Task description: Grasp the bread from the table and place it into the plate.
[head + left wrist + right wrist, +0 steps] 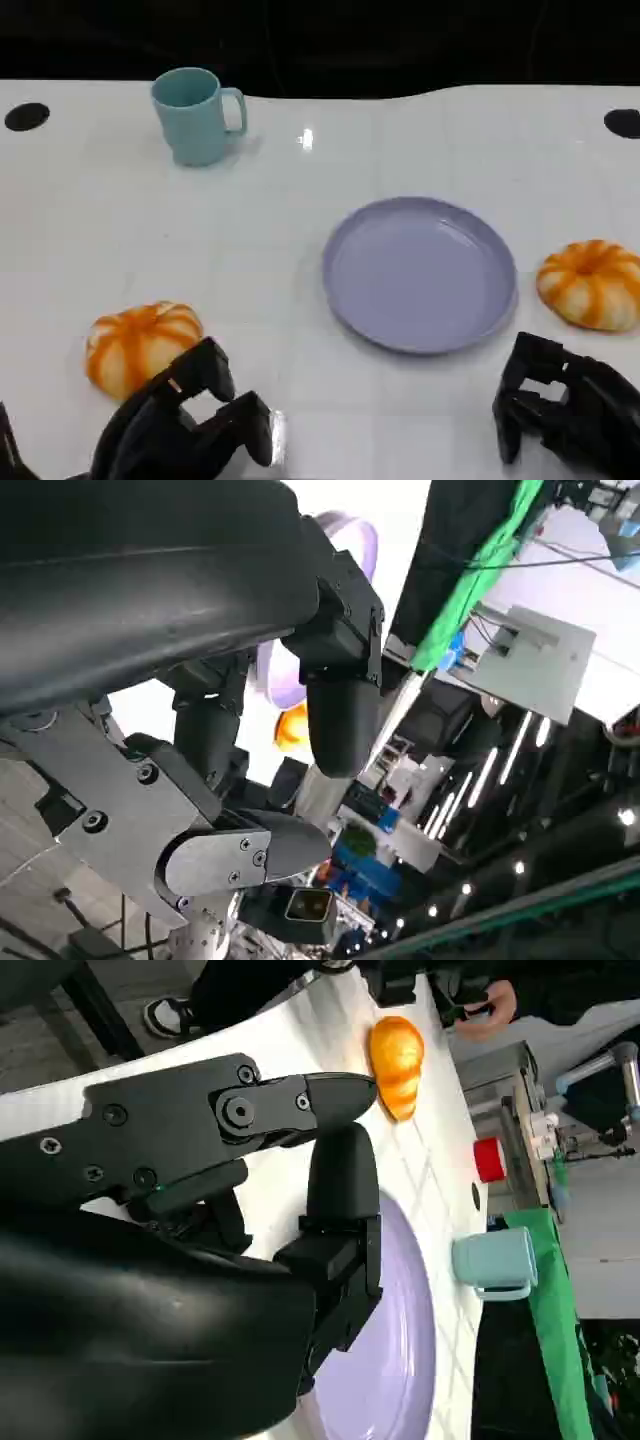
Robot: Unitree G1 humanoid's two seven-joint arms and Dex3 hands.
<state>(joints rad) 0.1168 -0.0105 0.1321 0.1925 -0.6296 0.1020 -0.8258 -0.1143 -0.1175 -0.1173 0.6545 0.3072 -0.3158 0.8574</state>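
The bread beside the empty, loosely curled left hand looks light, soft, easily dented; best cupped round its domed sides; right hand also holds nothing.

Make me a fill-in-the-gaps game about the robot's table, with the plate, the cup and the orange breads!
1. The round purple plate has ____ on it.
2. The light blue plastic mug stands on the ____ table.
3. The number of orange striped bread rolls on the table is ____: one by the left hand, one near the right hand.

Missing words: nothing; white; two
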